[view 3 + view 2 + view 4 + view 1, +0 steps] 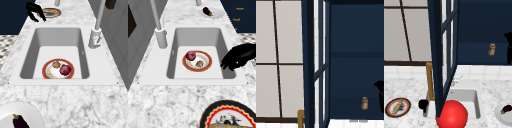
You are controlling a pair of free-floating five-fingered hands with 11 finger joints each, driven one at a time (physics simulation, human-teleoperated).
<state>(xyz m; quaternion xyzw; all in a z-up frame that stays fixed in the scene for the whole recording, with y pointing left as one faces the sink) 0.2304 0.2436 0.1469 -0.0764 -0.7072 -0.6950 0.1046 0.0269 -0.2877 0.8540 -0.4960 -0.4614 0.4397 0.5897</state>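
My left hand point(423, 103) hovers over the front left rim of the sink point(178, 37). Its fingers point(37, 15) droop loosely and hold nothing; it also shows in the left side view point(238, 58). In the basin lies a red-rimmed plate point(207, 65) carrying a dark red round fruit point(190, 55) and a small brown lump point(199, 63). The right hand point(508, 47) is up inside the open dark blue cabinet point(356, 37) at the picture's right edge, a short way right of a small orange jar point(492, 49). The upper view has that hand point(380, 96) beside the jar point(364, 103).
The cabinet's glass door point(444, 62) swings out over the sink. A big red ball point(452, 114) shows in front of the sink in the front view only. A plate with a rolling pin point(397, 107) lies on the left counter, a plate with an eggplant point(506, 110) on the right. The faucet point(160, 32) stands behind the basin.
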